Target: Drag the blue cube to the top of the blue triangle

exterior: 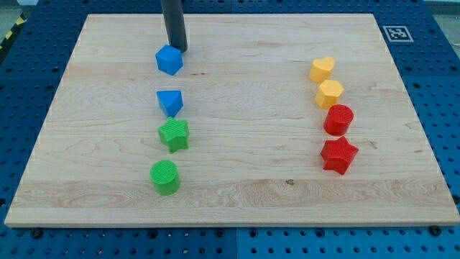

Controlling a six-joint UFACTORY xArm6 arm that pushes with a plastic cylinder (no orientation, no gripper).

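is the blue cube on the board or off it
On it. The blue cube rests on the wooden board near the view's top edge, above the blue triangle, with my tip just behind it.

Blue cube [169, 60] and blue triangle [170, 102], green star [175, 134] and cylinder [165, 177], two yellow blocks [323, 69] [330, 93], red cylinder [338, 119] and star [338, 155], on pale streaky-grained wooden board [244, 86] over blue pegboard [438, 86].

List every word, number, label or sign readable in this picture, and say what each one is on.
No words, letters or numbers can be read anywhere.
The one sign is a black-and-white square marker on the blue table near the view's top right corner: a coded pattern, not text.
The blocks, the rod and the blue perforated table carry no other labels.
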